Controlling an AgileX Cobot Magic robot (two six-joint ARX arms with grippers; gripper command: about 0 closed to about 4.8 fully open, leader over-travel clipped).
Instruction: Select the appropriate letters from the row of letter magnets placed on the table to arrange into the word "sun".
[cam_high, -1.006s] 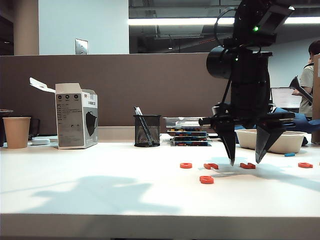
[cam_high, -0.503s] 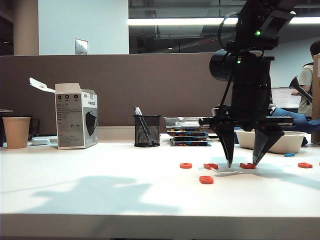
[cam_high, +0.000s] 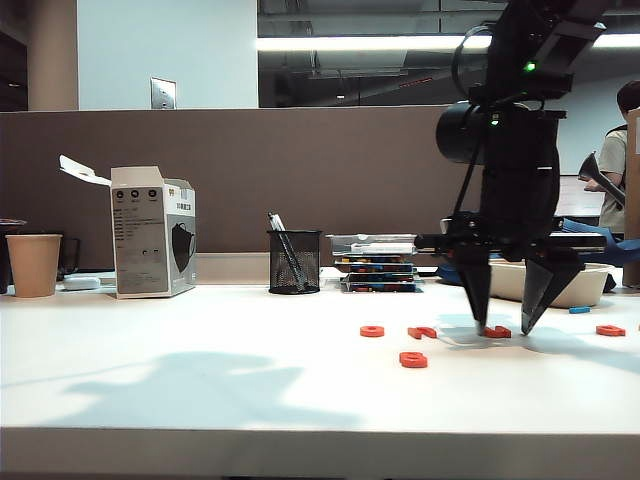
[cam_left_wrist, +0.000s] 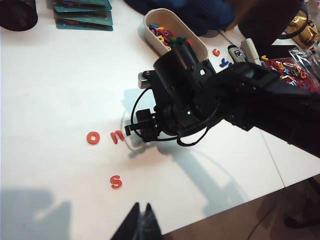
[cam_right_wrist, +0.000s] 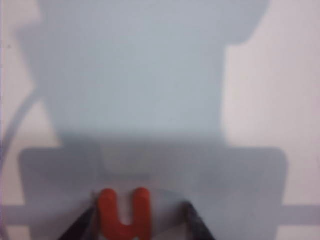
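On the white table (cam_high: 200, 380) the "s" (cam_left_wrist: 116, 181) already sits alone in front of the row, so "u" and "n" (cam_left_wrist: 117, 135) are left. The right gripper (cam_high: 507, 327) is down with its jaws apart around the "u" (cam_right_wrist: 124, 214), not squeezing yet. The left gripper (cam_left_wrist: 140, 225) hangs off to the side, pinched shut and empty.
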